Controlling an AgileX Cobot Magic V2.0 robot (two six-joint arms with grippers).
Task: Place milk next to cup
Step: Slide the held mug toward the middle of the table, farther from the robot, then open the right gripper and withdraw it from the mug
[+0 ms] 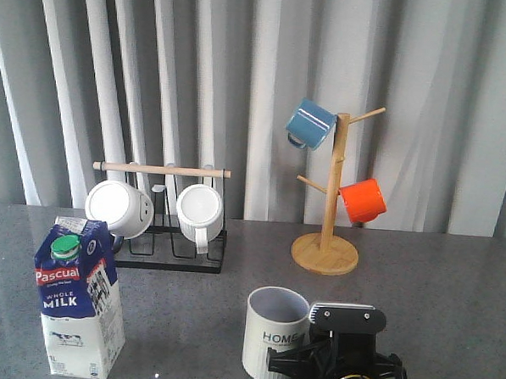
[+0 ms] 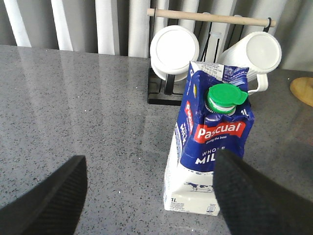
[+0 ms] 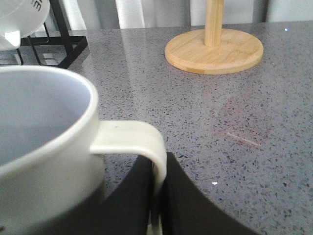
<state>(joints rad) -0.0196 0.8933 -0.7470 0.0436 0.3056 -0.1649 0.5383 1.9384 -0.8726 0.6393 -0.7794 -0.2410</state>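
Note:
The milk stands upright at the front left of the table, a blue and white carton with a green cap; it also shows in the left wrist view. My left gripper is open, its fingertips short of the carton, which stands ahead near the other finger. The cup, cream with "HOME" lettering, stands at the front centre. My right gripper is shut on the cup's handle, with the mug body beside it. The right arm sits right of the cup.
A black rack with two white mugs stands behind the milk. A wooden mug tree with a blue mug and an orange mug stands at the back right. Grey curtains hang behind.

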